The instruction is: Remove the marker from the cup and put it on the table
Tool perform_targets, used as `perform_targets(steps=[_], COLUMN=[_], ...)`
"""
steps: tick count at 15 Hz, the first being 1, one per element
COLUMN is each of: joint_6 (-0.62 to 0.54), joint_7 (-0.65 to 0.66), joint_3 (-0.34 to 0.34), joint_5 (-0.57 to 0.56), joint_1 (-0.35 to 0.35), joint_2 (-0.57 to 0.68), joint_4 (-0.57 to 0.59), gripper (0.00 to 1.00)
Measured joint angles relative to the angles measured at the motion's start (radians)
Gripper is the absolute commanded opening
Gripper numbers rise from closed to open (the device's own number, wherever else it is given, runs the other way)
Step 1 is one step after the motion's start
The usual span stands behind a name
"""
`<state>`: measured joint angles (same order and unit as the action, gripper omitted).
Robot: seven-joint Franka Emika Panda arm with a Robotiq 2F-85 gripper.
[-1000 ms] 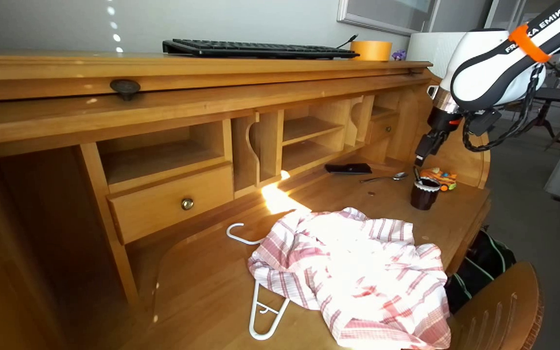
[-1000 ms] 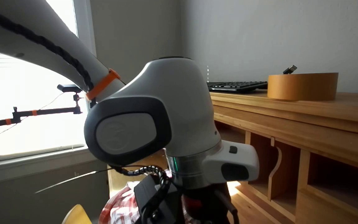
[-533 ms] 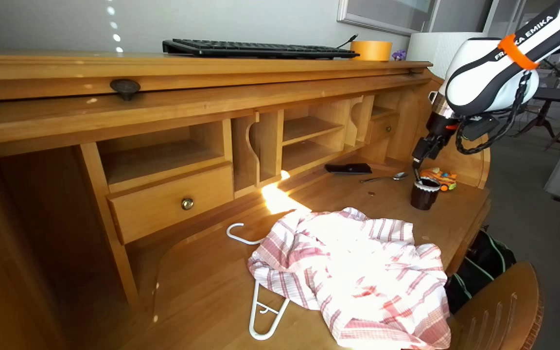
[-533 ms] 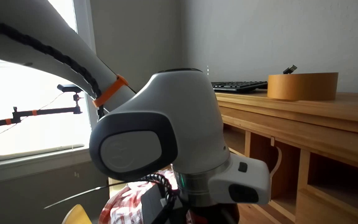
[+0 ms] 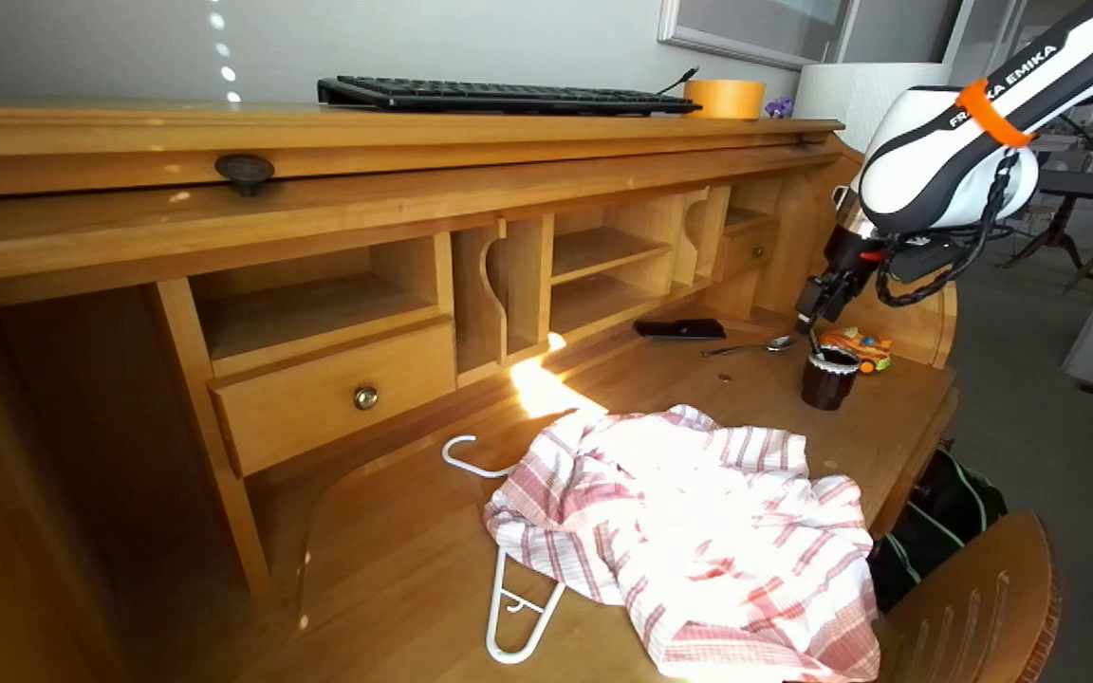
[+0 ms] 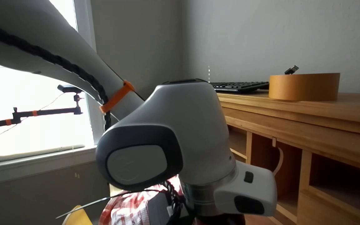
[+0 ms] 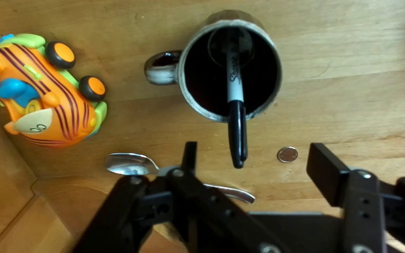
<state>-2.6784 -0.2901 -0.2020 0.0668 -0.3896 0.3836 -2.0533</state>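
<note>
The dark brown cup (image 5: pixel 827 387) stands upright on the honey-coloured wooden desk (image 5: pixel 395 560), near its far right end. In the wrist view the cup (image 7: pixel 277 75) shows its light rim and a handle. The marker (image 7: pixel 235 82), grey with a black cap, leans in the cup with its cap sticking out over the rim; it also shows in an exterior view (image 5: pixel 815 343). My gripper (image 7: pixel 255 156) is open and empty. The cap end lies between its fingers in the wrist view, touching neither. In an exterior view the gripper (image 5: pixel 805 321) is just above the marker; the remaining exterior view hides it.
An orange toy car (image 7: pixel 62 102) stands beside the cup. A spoon (image 7: pixel 129 164) and a coin (image 7: pixel 287 154) lie near it. A flat black object (image 5: pixel 681 328) lies by the cubbyholes. A striped cloth (image 5: pixel 689 531) and white hanger (image 5: pixel 513 655) cover the desk's front.
The arm and gripper have moved down and, in an exterior view, slightly left, closer to the marker's cap. The cup and marker have not moved.
</note>
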Motion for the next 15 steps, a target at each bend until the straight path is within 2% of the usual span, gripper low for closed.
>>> perform_targets(steps=[6, 8, 15], joint_6=[-0.05, -0.055, -0.055], joint_7=[-0.008, -0.012, -0.013], joint_3=[0.03, 0.039, 0.054], joint_5=[0.009, 0.009, 0.009], joint_1=[-0.03, -0.042, -0.054], joint_2=[0.023, 0.03, 0.038], joint_4=[0.012, 0.015, 0.017], gripper=[0.73, 0.69, 0.09])
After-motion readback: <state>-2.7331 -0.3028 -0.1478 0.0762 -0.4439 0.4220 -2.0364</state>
